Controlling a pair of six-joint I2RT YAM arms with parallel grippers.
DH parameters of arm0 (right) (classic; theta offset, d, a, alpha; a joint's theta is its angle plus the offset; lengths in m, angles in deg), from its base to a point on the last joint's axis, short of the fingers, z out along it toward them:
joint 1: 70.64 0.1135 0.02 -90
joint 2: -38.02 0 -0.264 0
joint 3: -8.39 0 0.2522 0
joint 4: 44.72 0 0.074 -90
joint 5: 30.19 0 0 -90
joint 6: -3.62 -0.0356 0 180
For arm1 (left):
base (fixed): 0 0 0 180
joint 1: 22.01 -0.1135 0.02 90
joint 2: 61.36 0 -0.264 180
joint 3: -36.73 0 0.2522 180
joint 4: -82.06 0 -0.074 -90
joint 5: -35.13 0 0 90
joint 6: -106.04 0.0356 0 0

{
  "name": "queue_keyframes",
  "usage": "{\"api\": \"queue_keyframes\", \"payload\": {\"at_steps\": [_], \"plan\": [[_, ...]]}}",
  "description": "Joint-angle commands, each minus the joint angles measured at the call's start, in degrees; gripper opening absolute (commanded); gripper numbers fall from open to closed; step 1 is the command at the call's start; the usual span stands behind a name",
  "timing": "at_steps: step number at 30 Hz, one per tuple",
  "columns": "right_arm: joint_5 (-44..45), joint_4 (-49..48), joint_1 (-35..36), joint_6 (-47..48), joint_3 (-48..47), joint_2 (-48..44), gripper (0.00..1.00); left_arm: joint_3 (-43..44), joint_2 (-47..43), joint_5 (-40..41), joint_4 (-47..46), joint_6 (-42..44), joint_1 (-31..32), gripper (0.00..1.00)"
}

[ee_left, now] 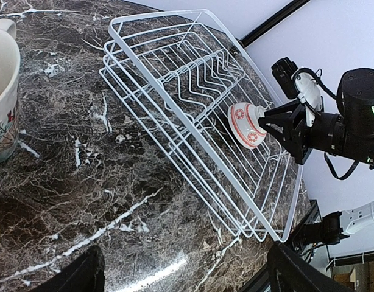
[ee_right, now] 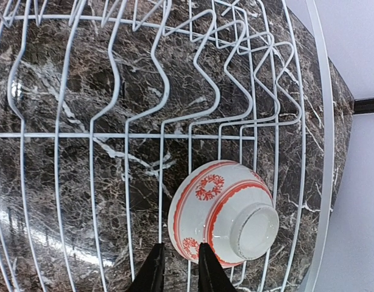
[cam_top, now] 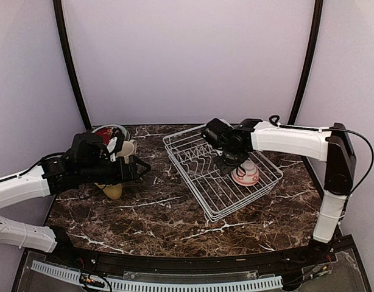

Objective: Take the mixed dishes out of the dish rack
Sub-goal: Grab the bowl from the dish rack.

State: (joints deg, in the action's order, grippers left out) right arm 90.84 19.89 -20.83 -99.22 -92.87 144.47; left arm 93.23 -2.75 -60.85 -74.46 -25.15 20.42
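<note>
On my left, the left hand (cam_top: 143, 168) hangs over the worktop (cam_top: 156, 225) with its fingers spread wide and nothing between them. Just behind and under that arm sit dishes already out of the rack: a cream patterned mug (ee_left: 3, 103), a yellow mug (cam_top: 112, 190) and a bowl with a red inside (cam_top: 111, 132), clustered near the back-left corner.

In the middle stands the dish rack (cam_top: 187, 180), a white wire basket set at an angle on the marble. Its tines look bare. The only piece I can find in it is the red-patterned bowl (ee_right: 226, 210), lying upside down on the wire floor near the right-hand side, foot ring up.

On the right, the right hand (ee_right: 179, 255) reaches down into the rack. From the wrist view its two fingers are drawn narrow, with the near rim of that bowl close by — I read it as not gripped yet.

So I take the step in hand to be grasping what looks like the last dish. The next move is to open the fingers, reach down to the bowl and close on it; then comes a straight lift, high enough to clear the rack's raised side, without letting the bowl swing or slip off a thin edge hold — then a carry over to the worktop, away from the wires.
</note>
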Motion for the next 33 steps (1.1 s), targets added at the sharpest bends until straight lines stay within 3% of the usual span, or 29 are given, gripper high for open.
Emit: {"api": "queue_keyframes", "payload": {"at_steps": [1,6,14,16,19,24,28,33], "plan": [[-3.7,-2.4,-0.6,0.3,0.2,-1.6,0.25,0.3,0.4,-0.4,-0.6,0.6,0.3,0.92],[2.2,8.5,-0.5,-3.6,-2.1,1.8,0.63,0.3,0.2,-0.9,-0.3,0.5,0.3,0.92],[5.2,10.2,-0.6,-4.6,0.7,5.0,0.94,0.6,-0.7,0.0,0.1,1.1,0.2,0.92],[6.1,10.4,-0.6,-4.9,0.1,6.6,0.95,0.7,-0.7,-0.1,0.4,1.1,0.3,0.92],[8.3,11.3,-0.5,-5.0,-0.8,8.7,0.79,0.5,-1.1,0.0,0.7,1.1,0.3,0.92],[11.2,11.0,-0.6,-3.0,-0.5,10.0,0.71,-0.2,-1.8,0.5,0.9,1.0,0.3,0.92],[12.0,9.9,-0.5,-1.8,-0.4,11.4,0.82,-0.3,-1.6,0.3,0.4,1.0,0.3,0.92],[14.9,9.5,-0.5,-0.9,-0.2,13.0,0.87,-0.1,-1.8,0.4,0.8,1.1,0.3,0.92]]}}
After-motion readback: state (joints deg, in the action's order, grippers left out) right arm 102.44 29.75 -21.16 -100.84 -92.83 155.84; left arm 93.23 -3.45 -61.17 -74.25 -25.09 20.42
